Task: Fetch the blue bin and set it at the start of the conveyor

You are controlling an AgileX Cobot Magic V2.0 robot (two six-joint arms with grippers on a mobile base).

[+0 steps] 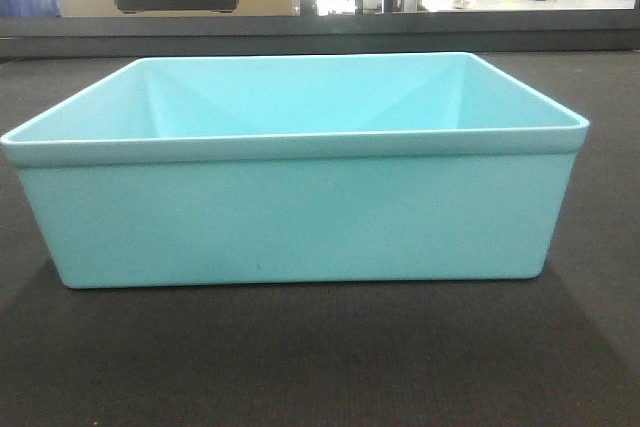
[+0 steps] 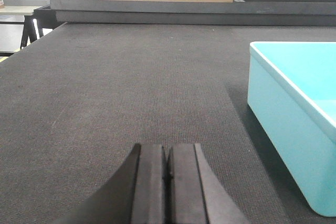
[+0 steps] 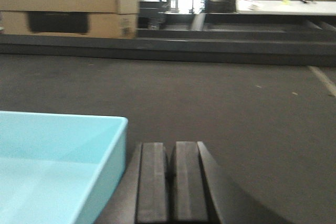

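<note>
Both my left gripper (image 2: 167, 182) and right gripper (image 3: 172, 182) are closed, empty, flanking the blue bin (image 1: 295, 222), which sits on the conveyor start (image 1: 320, 357); placement looks done.

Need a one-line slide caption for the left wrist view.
Left gripper, fingers shut and empty, over the conveyor start; blue bin sits to its right.
</note>
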